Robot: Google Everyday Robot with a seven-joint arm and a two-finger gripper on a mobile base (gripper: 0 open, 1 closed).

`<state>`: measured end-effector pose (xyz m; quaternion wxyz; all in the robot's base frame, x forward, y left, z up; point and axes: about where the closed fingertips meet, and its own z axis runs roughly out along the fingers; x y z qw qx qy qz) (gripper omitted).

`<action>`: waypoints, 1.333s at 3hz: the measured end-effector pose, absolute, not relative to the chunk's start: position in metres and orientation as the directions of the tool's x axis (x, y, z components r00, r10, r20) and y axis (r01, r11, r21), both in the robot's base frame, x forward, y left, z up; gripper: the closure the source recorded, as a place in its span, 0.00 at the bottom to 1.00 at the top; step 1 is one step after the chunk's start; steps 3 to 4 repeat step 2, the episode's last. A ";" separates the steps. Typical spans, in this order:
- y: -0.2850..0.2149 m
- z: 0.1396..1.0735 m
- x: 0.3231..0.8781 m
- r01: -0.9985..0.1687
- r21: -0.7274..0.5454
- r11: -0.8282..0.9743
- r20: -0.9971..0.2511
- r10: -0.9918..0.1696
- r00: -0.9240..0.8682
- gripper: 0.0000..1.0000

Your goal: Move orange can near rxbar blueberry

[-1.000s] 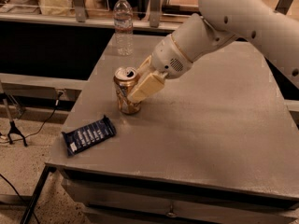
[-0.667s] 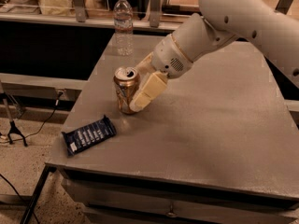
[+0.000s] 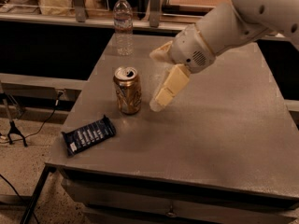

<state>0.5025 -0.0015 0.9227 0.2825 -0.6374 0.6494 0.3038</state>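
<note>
Release looks done: your end effector [image 3: 157, 80] has pulled back, open and empty, from the orange can [image 3: 127, 90], now standing near the rxbar blueberry [image 3: 88, 134].

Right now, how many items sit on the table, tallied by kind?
Cans: 1, the orange can
Snack bars: 1, the rxbar blueberry
Bottles: 1, the water bottle
Total: 3
The gripper hangs open beside the orange can, not touching it.

Your orange can [image 3: 127, 90] is glossy metal; the gripper [image 3: 155, 80] beside it, smooth pale plastic; the surface [image 3: 224, 125], matt grey.
</note>
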 end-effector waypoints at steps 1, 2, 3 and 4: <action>-0.039 0.956 0.492 -0.999 -0.023 0.036 -0.781 -0.625 -0.004 0.00; -0.046 0.960 0.490 -0.999 -0.031 0.044 -0.784 -0.620 -0.003 0.00; -0.046 0.960 0.490 -0.999 -0.031 0.044 -0.784 -0.620 -0.003 0.00; -0.046 0.960 0.490 -0.999 -0.031 0.044 -0.784 -0.620 -0.003 0.00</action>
